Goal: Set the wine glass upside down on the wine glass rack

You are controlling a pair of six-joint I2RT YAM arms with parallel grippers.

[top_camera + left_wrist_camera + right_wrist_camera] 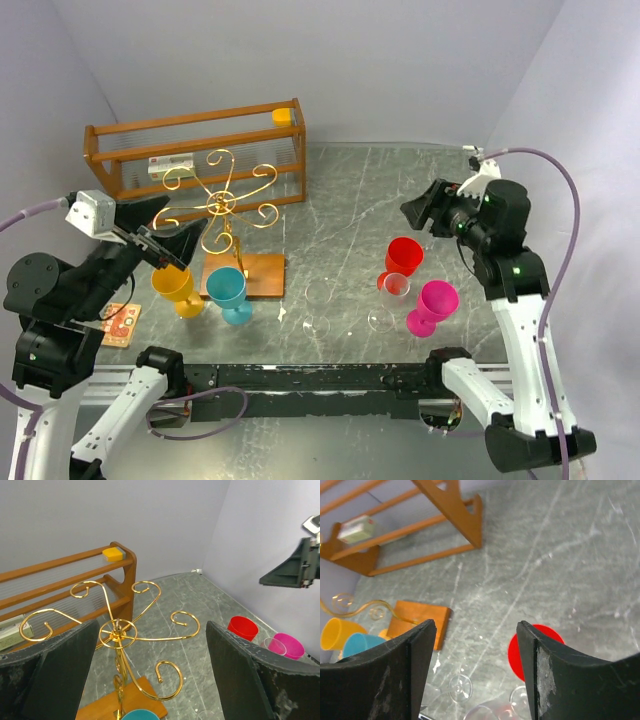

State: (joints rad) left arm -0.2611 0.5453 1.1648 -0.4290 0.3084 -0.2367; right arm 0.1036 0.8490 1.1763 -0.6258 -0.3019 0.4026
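The gold wire wine glass rack [222, 205] stands on its small wooden base [258, 275] at left centre, and nothing hangs on it. A yellow wine glass [175, 285] and a teal one [227, 290] stand upright in front of it. A red glass [403, 258], a magenta glass [435, 303] and a clear glass [395, 290] stand at the right. Another clear glass [318, 300] stands on the table. My left gripper [165, 240] is open and empty beside the rack [117, 630]. My right gripper [425, 210] is open and empty above the red glass [517, 652].
An orange-brown wooden crate [190, 150] stands at the back left with a yellow block [284, 116] on its top rail and a white box [170, 167] inside. A small card [118, 322] lies at the near left edge. Grey walls close in the table.
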